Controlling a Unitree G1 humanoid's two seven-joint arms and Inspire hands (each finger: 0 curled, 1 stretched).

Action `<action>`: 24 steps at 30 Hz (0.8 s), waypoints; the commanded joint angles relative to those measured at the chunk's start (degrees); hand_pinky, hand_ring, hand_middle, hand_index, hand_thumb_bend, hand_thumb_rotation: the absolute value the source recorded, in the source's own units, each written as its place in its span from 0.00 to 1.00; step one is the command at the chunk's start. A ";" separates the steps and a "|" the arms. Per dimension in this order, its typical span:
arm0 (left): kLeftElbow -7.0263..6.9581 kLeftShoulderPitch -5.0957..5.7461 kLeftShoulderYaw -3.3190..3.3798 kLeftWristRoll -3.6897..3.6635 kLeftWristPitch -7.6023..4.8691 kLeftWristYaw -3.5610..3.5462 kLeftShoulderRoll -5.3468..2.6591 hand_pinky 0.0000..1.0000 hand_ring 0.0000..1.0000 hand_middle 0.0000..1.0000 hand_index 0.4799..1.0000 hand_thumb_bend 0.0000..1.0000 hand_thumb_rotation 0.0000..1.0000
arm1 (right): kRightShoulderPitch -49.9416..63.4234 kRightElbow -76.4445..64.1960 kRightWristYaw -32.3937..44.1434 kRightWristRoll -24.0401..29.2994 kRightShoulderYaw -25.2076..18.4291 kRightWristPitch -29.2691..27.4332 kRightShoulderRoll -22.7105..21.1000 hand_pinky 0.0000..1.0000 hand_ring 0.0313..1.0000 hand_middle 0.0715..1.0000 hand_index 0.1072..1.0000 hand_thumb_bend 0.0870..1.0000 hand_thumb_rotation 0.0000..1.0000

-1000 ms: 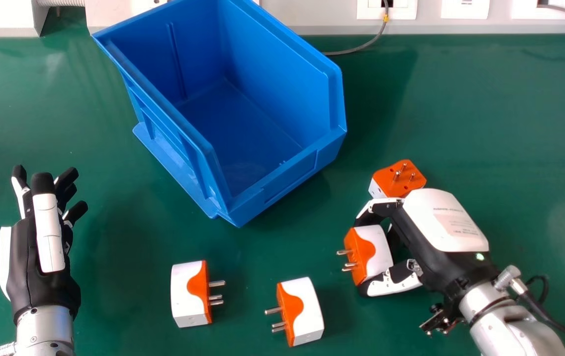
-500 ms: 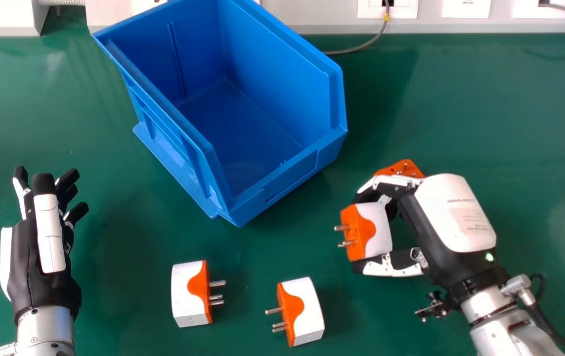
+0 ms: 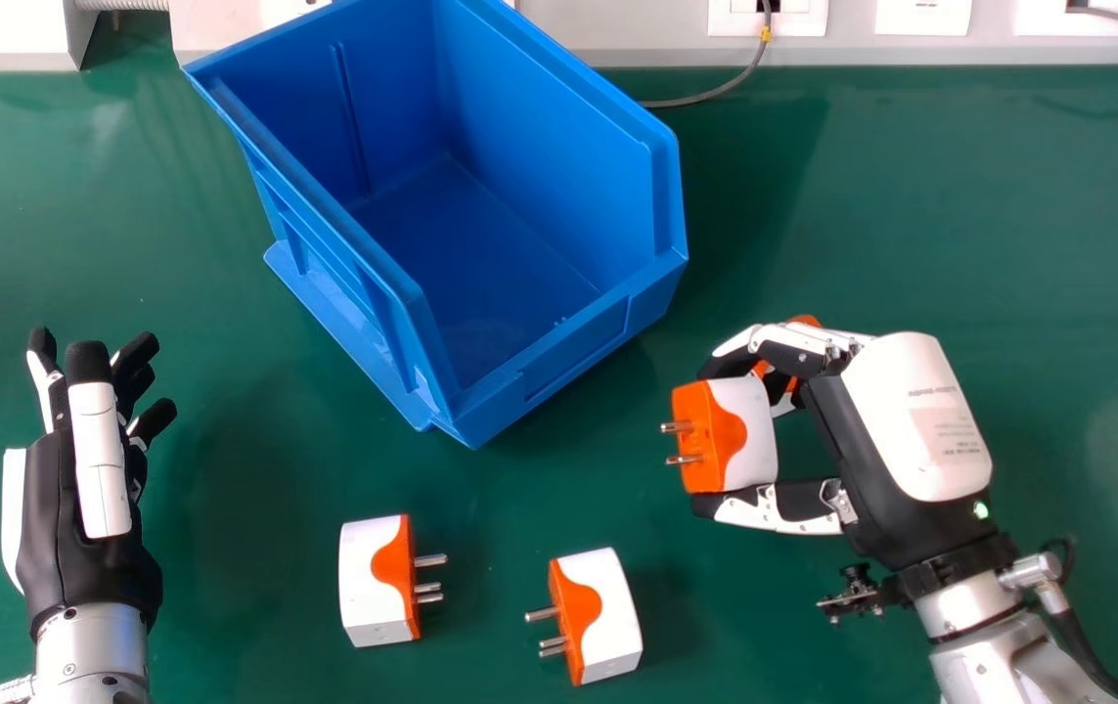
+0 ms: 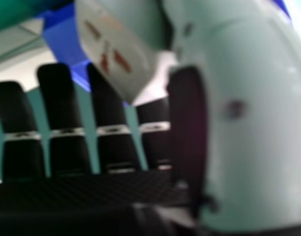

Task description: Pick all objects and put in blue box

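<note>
The lift seems to be the step being done, with the carry to come next. In the head view, at between 8 and 9 o'clock, the left hand [image 3: 42, 528] is held wide. At 11 o'clock the big blue plastic box [image 3: 573, 357] is seen, its low front edge turned to 5 o'clock. At 7 o'clock a chunky white and orange plastic plug [image 3: 368, 587] is set on the green table [image 3: 255, 489], its metal pins pointed to 3 o'clock. At 6 o'clock a second white and orange plastic plug [image 3: 609, 616] is found, pins to 9 o'clock. At 4 o'clock a third boxy plastic plug [image 3: 746, 430], white with a wavy orange front, is held snug by the right hand [image 3: 916, 420]. Its shiny pins are aimed at 9 o'clock. At 3 o'clock an orange and white plug [image 3: 802, 320] is partly hidden. The held one should be taken to 10 o'clock, over the low edge, then let go. The edge could be bumped.
</note>
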 commanded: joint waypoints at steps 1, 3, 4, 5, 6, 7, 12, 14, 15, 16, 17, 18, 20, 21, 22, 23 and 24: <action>-0.12 -1.05 0.02 0.38 -0.84 0.43 0.41 0.87 0.92 0.87 0.91 0.96 0.97 | -1.66 0.38 -3.76 -0.72 -0.30 -2.03 -0.09 0.36 0.43 0.48 0.40 0.45 0.00; 0.21 -1.26 -0.01 0.55 -0.92 0.70 0.39 0.87 0.92 0.87 0.91 0.96 0.97 | -1.94 1.07 -5.65 -1.35 -0.13 -2.92 -0.14 0.36 0.43 0.48 0.40 0.45 0.00; 0.42 -1.45 -0.08 0.72 -0.97 0.88 0.31 0.86 0.91 0.87 0.91 0.96 0.97 | -2.21 1.62 -6.37 -1.61 -0.12 -3.36 -0.18 0.36 0.43 0.48 0.39 0.45 0.00; 0.71 -1.66 -0.10 0.88 -1.02 1.11 0.29 0.86 0.91 0.87 0.91 0.96 0.97 | -2.48 2.10 -8.07 -2.36 0.01 -3.88 -0.11 0.36 0.43 0.48 0.39 0.45 0.00; 1.14 -1.98 -0.15 1.07 -1.11 1.37 0.25 0.86 0.91 0.87 0.91 0.96 0.97 | -2.90 2.76 -10.24 -3.33 0.25 -4.46 0.03 0.36 0.43 0.48 0.39 0.45 0.00; 1.56 -2.30 -0.27 1.24 -1.22 1.62 0.15 0.86 0.91 0.87 0.91 0.96 0.97 | -3.51 3.72 -12.73 -4.36 0.63 -5.13 0.18 0.36 0.43 0.48 0.39 0.45 0.00; 3.63 -4.02 -0.90 1.72 -1.68 2.70 -0.29 0.85 0.91 0.87 0.91 0.96 0.97 | -7.23 9.57 -22.12 -7.96 2.71 -8.02 0.50 0.35 0.43 0.48 0.39 0.45 0.00; 4.39 -4.68 -1.23 2.10 -1.93 3.29 -0.61 0.85 0.90 0.87 0.91 0.97 0.97 | -8.73 11.90 -24.26 -8.50 3.41 -8.91 0.48 0.35 0.43 0.48 0.39 0.45 0.00; 4.59 -4.99 -1.46 2.40 -2.01 3.68 -0.83 0.85 0.90 0.87 0.91 0.97 0.97 | -9.42 12.84 -25.08 -8.67 3.62 -9.03 0.59 0.35 0.43 0.48 0.39 0.45 0.00; 4.77 -5.28 -1.70 2.69 -2.08 4.08 -1.05 0.85 0.90 0.87 0.91 0.97 0.97 | -10.05 13.57 -25.66 -8.70 3.81 -8.96 0.74 0.35 0.43 0.48 0.39 0.45 0.00; 4.98 -5.65 -1.92 3.02 -2.11 4.51 -1.21 0.85 0.90 0.87 0.91 0.97 0.97 | -10.67 14.08 -26.07 -8.66 3.96 -8.70 0.91 0.35 0.43 0.48 0.39 0.45 0.00; 5.20 -5.99 -2.13 3.32 -2.16 4.90 -1.33 0.85 0.90 0.87 0.91 0.97 0.97 | -11.22 14.39 -26.27 -8.57 4.07 -8.47 1.06 0.35 0.43 0.48 0.39 0.45 0.00; 5.81 -6.63 -2.44 3.76 -2.33 5.48 -1.44 0.85 0.90 0.87 0.91 0.97 0.97 | -12.06 14.17 -26.21 -8.21 4.05 -7.85 1.47 0.35 0.43 0.48 0.39 0.45 0.00; 6.17 -6.96 -2.59 3.86 -2.41 5.70 -1.46 0.85 0.90 0.87 0.91 0.97 0.97 | -12.38 13.68 -26.00 -7.94 3.92 -7.49 1.72 0.35 0.43 0.48 0.39 0.45 0.00; 6.57 -7.30 -2.70 3.90 -2.55 5.86 -1.44 0.85 0.90 0.86 0.91 0.96 0.97 | -12.64 13.03 -25.67 -7.67 3.74 -7.02 2.01 0.35 0.43 0.48 0.39 0.45 0.00; 7.02 -7.66 -2.78 3.90 -2.69 5.95 -1.40 0.85 0.90 0.86 0.91 0.96 0.97 | -12.84 12.26 -25.19 -7.35 3.52 -6.54 2.34 0.35 0.43 0.48 0.39 0.45 0.00; 7.57 -8.06 -2.84 3.87 -2.87 5.95 -1.33 0.84 0.90 0.86 0.91 0.96 0.97 | -13.12 11.59 -24.71 -7.04 3.32 -6.09 2.71 0.35 0.43 0.48 0.39 0.45 0.00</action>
